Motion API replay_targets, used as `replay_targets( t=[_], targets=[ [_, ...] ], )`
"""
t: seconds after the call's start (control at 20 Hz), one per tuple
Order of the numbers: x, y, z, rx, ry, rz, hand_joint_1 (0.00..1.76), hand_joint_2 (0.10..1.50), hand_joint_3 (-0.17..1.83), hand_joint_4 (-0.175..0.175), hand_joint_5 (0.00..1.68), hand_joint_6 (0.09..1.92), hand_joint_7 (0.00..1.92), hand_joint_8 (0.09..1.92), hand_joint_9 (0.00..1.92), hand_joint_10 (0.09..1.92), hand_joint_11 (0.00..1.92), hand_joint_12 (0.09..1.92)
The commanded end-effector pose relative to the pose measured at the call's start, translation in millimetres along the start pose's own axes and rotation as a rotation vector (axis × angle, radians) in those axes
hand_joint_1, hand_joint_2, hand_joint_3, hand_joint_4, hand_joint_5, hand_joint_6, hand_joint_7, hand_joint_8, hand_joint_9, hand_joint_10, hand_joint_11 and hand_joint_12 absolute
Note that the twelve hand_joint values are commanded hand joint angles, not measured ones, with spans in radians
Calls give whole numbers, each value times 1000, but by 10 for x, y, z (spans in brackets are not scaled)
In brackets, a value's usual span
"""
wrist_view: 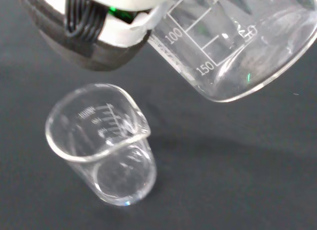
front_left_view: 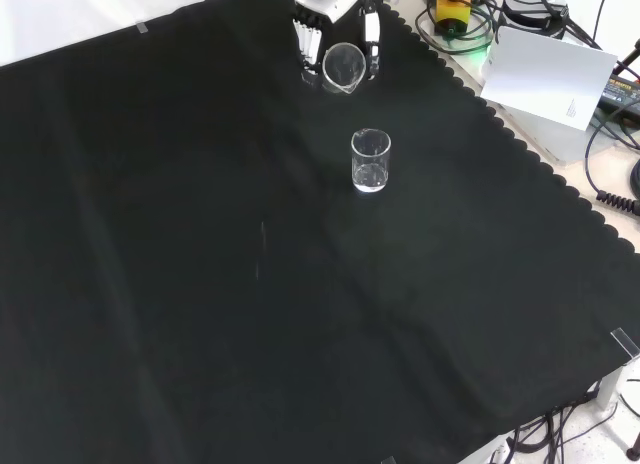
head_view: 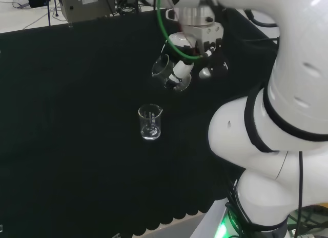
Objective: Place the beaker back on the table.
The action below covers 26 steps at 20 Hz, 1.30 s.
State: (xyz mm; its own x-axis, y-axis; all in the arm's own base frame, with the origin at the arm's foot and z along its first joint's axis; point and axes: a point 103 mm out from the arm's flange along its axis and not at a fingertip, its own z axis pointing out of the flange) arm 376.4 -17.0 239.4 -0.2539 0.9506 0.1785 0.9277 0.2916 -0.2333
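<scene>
Nearest in the front view, a small glass (front_left_view: pixel 370 160) stands upright on the black cloth (front_left_view: pixel 200 284), looking empty. Just beyond it, the hand (front_left_view: pixel 335 29) hangs above the bench with its fingers curled round the beaker (front_left_view: pixel 342 67), which is tilted, mouth facing up and to the side. The beaker is clear of the cloth, so nothing of the placing looks done yet: I'd say it has to be righted, lowered onto a bare patch and let go.
</scene>
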Motion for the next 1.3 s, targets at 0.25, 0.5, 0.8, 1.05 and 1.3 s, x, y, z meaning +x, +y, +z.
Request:
replay_targets(
  t=[0.25, 0.5, 0.8, 1.05, 1.3],
  targets=[
    [-17, 288, 261, -72, 196, -115, 1315, 1019, -175, -101, 1383, 225, 1604, 87, 1637, 533, 1429, 726],
    [-96, 588, 302, -93, 217, -125, 1314, 1020, -175, -97, 1374, 247, 1606, 87, 1629, 535, 1419, 726],
    [-274, 1036, 349, -105, 251, -111, 1313, 1022, -175, -90, 1358, 284, 1608, 87, 1620, 532, 1406, 725],
    [-471, 1363, 424, -119, 295, -87, 1311, 1024, -175, -84, 1341, 323, 1609, 87, 1610, 517, 1398, 720],
    [-596, 1633, 578, -127, 350, -81, 1310, 1025, -175, -80, 1331, 346, 1608, 87, 1606, 503, 1393, 712]
  ],
)
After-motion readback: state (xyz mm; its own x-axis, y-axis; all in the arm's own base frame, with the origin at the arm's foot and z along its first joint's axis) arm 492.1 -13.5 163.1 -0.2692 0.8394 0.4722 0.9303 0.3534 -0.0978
